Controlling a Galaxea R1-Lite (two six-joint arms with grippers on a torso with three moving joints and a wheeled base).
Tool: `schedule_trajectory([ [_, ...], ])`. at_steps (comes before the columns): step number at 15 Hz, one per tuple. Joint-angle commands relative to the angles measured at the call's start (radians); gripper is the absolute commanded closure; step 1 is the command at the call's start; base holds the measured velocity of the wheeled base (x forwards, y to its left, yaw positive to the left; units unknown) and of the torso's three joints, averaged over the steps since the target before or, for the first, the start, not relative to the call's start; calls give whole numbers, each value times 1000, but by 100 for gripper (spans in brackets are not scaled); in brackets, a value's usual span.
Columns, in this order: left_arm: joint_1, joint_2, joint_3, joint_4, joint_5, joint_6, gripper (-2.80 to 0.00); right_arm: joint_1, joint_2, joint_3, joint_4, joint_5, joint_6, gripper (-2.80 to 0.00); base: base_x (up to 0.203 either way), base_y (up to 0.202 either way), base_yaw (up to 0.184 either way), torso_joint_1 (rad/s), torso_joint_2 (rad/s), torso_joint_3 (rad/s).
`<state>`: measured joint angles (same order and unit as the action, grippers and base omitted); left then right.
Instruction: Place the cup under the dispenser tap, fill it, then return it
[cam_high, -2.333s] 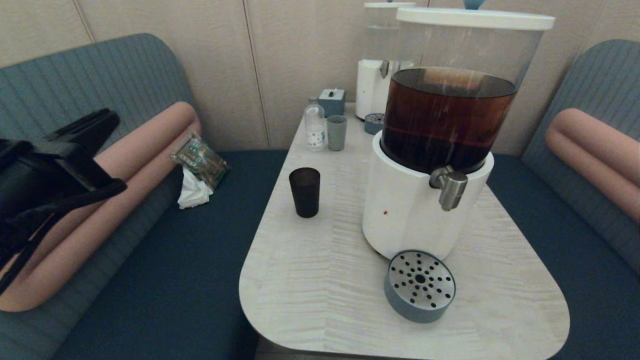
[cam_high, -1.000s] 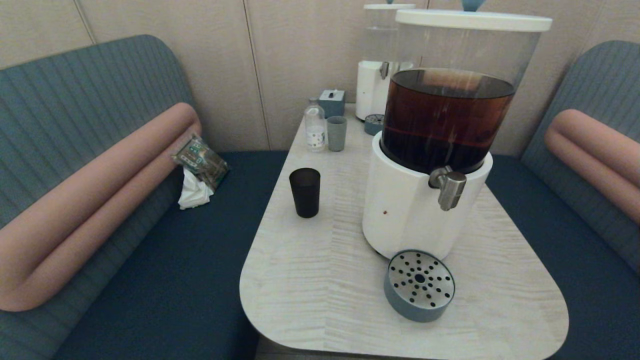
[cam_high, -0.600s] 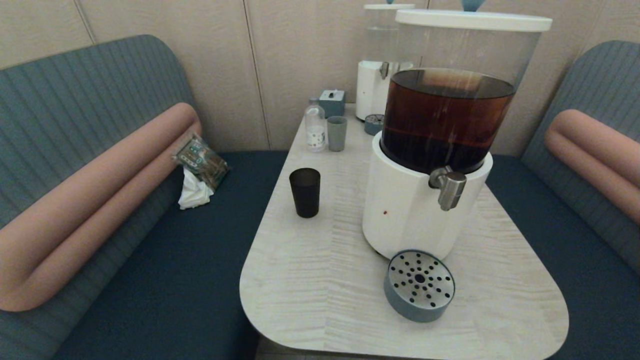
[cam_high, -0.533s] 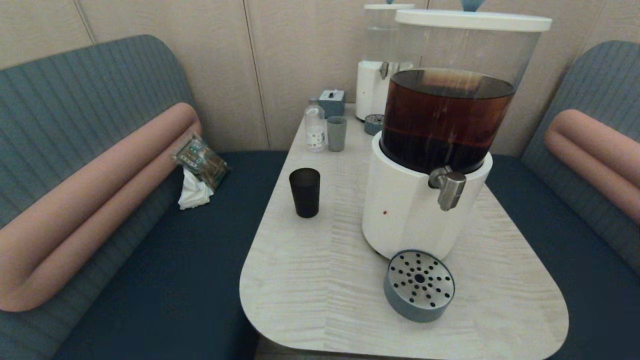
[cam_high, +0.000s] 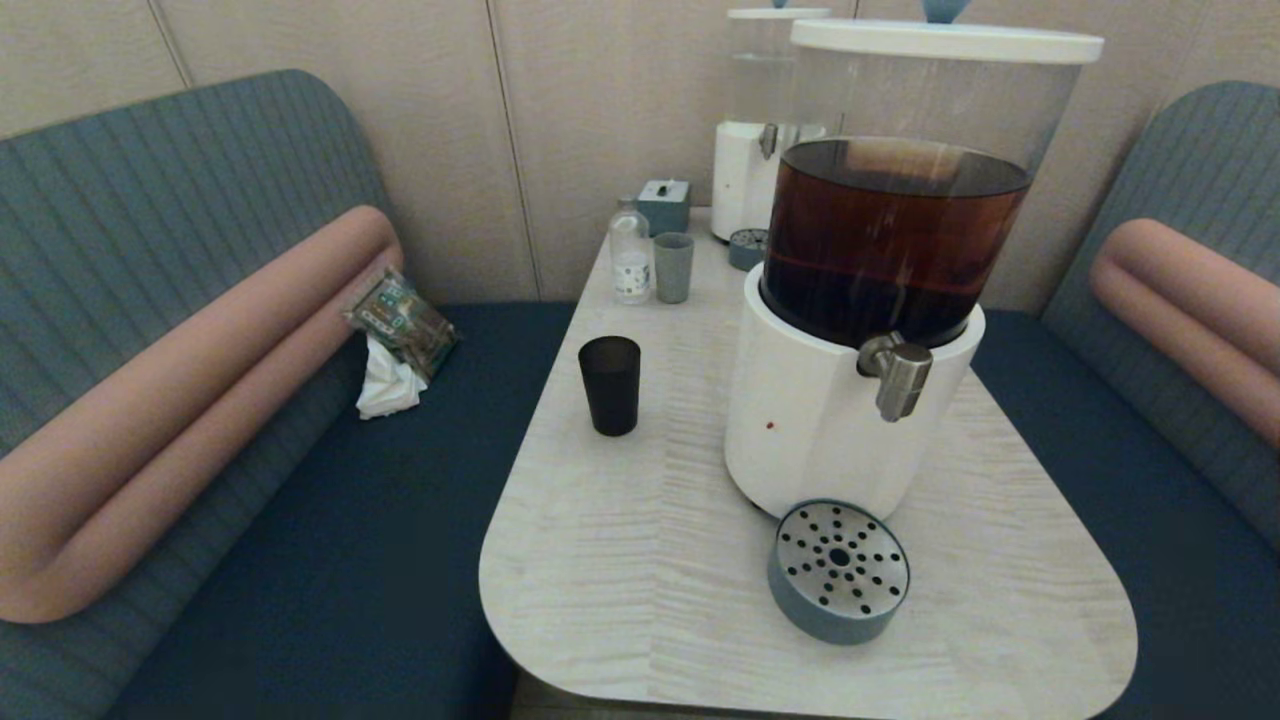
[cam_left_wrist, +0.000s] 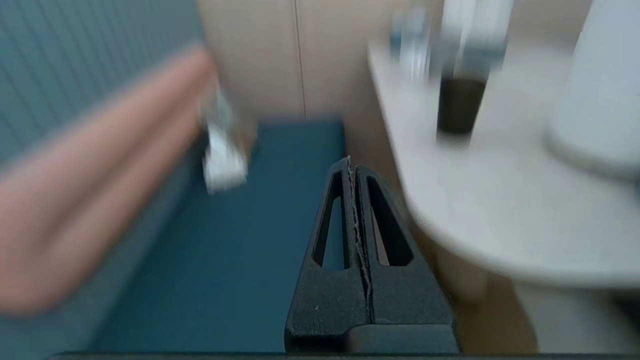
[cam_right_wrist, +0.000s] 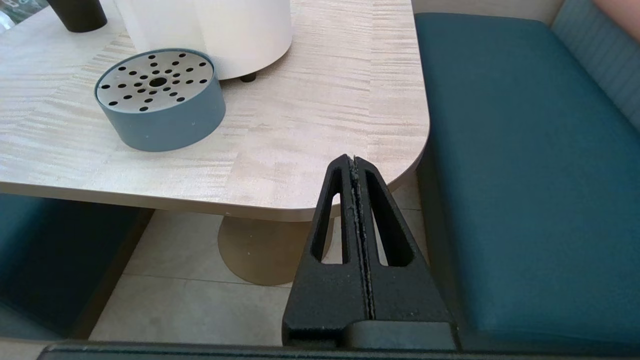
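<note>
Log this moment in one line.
cup: upright on table, untouched | tap: no cup beneath | left gripper: shut | right gripper: shut, off-table

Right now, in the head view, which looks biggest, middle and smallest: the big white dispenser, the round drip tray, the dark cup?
1. The dispenser looks by far the biggest.
2. The drip tray comes next, though it sits nearest the camera.
3. The dark cup looks smallest, but it stands farther back.

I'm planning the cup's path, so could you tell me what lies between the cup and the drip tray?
Only bare table: in the head view nothing stands between the cup and the drip tray.
</note>
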<state>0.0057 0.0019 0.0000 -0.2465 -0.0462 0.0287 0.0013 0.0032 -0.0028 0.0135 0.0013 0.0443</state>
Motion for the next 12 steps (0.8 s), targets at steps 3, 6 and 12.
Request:
schedule_trajectory([
  [3, 0, -3, 2, 160, 6, -13, 0, 0, 0, 0, 0, 0, 0, 0, 0, 0, 0, 0, 0, 0],
  [6, 0, -3, 2, 181, 16, -45, 0, 0, 0, 0, 0, 0, 0, 0, 0, 0, 0, 0, 0, 0],
  [12, 0, -1, -31, 288, 68, -150, 0, 0, 0, 0, 0, 0, 0, 0, 0, 0, 0, 0, 0, 0],
])
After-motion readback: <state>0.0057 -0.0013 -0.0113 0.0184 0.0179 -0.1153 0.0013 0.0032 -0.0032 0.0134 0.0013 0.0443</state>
